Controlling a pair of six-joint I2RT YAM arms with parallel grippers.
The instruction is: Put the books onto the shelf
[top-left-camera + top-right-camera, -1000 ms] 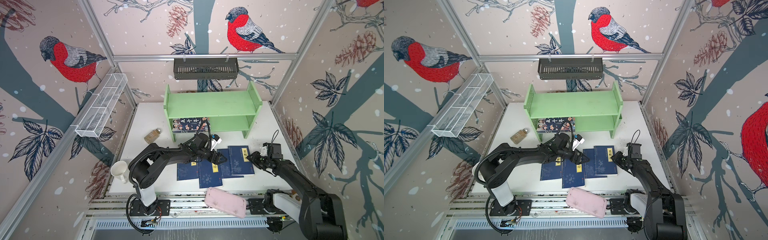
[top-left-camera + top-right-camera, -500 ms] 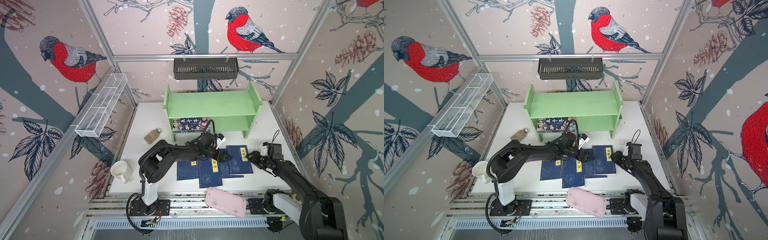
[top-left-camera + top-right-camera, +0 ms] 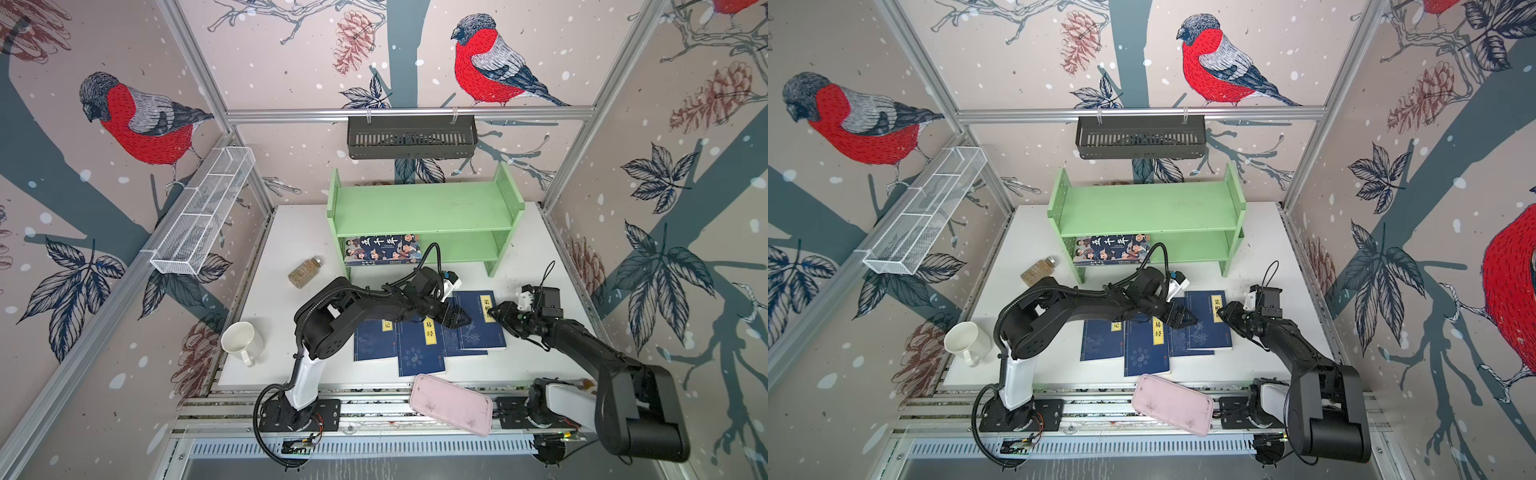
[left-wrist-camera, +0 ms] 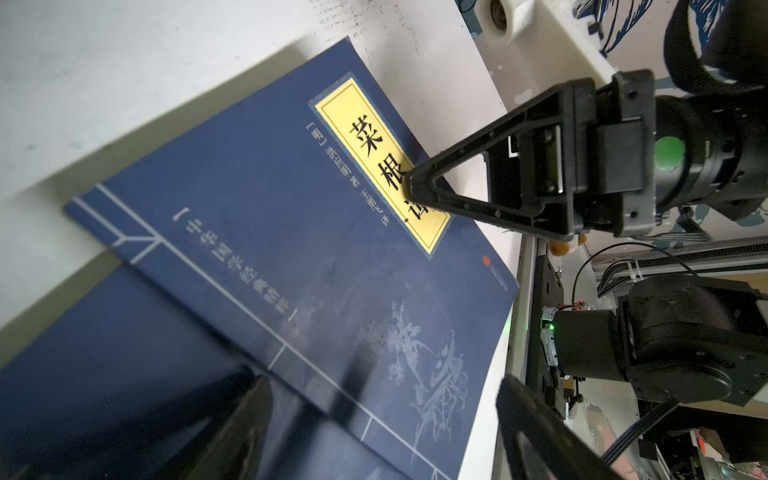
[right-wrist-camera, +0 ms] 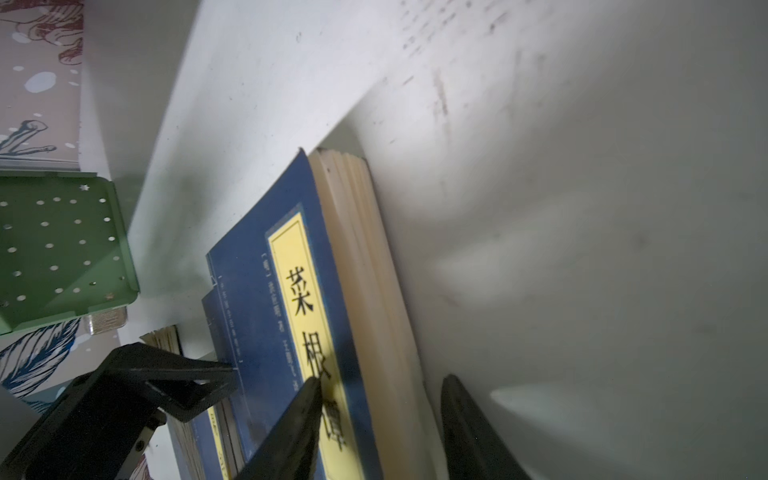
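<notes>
Nearest you, the pink tray [image 3: 451, 409] hangs off the table's [image 3: 291, 232] near edge, out of play. Just past it, four navy paperbacks lie flat in an overlapping row: the leftmost navy book [image 3: 372, 345], the 易经 book [image 3: 419, 353] on top in the middle, a third navy book [image 3: 453, 347] mostly buried, and the rightmost navy book [image 3: 478, 328]. None of them is up yet.

Your left gripper [image 3: 459, 320] hovers low over the third and rightmost books, jaws spread wide, holding nothing. Your right gripper [image 3: 500, 312] sits at the rightmost book's right edge, jaws apart and straddling the page edge. One of its fingers [image 5: 299, 415] is over the yellow label and the other is beside the pages, so nothing is clamped.

The white mug [image 3: 241, 343] at near left and the spice jar [image 3: 305, 272] farther back are both well apart from the books.

Far side: the green shelf [image 3: 424, 212] holds the cartoon book [image 3: 382, 249] flat at the lower tier's left end. I'd call that one in, four to go. There's room right of it and across the top tier, but mind the upright side panels and how near each other your grippers are
</notes>
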